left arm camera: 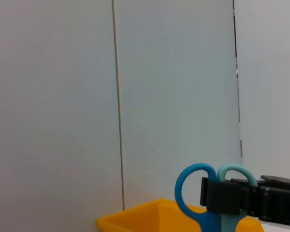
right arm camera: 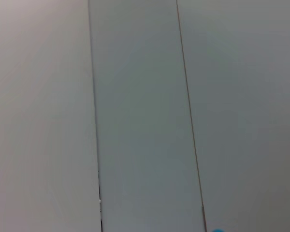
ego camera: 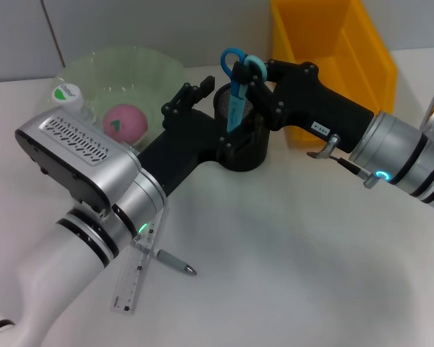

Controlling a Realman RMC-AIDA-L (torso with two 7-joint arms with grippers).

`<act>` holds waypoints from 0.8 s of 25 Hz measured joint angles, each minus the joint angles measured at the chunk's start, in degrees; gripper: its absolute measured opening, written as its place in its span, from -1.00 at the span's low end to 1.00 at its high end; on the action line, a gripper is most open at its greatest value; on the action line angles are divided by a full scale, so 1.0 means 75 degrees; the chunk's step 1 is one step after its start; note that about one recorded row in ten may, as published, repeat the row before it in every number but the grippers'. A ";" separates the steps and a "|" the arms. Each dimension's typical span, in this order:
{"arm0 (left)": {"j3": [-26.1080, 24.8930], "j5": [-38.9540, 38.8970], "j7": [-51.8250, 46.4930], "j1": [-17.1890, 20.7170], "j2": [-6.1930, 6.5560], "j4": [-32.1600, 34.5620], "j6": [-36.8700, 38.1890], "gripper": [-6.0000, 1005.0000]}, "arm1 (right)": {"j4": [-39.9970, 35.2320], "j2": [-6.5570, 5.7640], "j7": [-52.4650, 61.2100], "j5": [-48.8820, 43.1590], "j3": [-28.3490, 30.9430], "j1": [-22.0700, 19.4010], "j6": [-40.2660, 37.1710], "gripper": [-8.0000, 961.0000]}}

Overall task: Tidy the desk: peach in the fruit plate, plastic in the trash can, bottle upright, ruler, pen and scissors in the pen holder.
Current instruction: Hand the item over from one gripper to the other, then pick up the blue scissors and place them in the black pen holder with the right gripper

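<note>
Left claw open, gripping nothing, right beside the pen holder. Ruler and pen lying flat well behind it, near the arm's elbow. Right claw clenched on scissors, blades pointing straight down into the holder just below.

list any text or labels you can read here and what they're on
Bottle cap: white print on a green sticker, too blurred to read.
Right gripper, closed on the scissors: a small white label on its body, too small to read.
Ruler: scale marks only, numbers unreadable.
Nothing else carries text.
</note>
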 joint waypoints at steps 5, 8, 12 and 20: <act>0.0012 0.0011 -0.0196 0.0125 0.0045 -0.0002 0.0047 0.63 | -0.0045 -0.0017 0.0000 0.0129 0.0020 -0.0009 -0.0093 -0.81; 0.0012 0.0011 -0.0196 0.0125 0.0045 -0.0002 0.0047 0.63 | -0.0167 -0.0030 0.0000 0.0272 0.0023 -0.0031 -0.0123 -0.80; -0.0256 0.1137 -0.1241 0.0641 0.0125 0.0092 0.0155 0.63 | -0.0339 -0.0043 0.0007 0.0520 0.0032 -0.0084 -0.0130 -0.80; -0.1065 0.3858 -0.3880 0.1254 0.0562 0.0109 0.1379 0.63 | -0.0645 -0.0052 0.0007 0.0738 0.0173 -0.0165 -0.0066 -0.79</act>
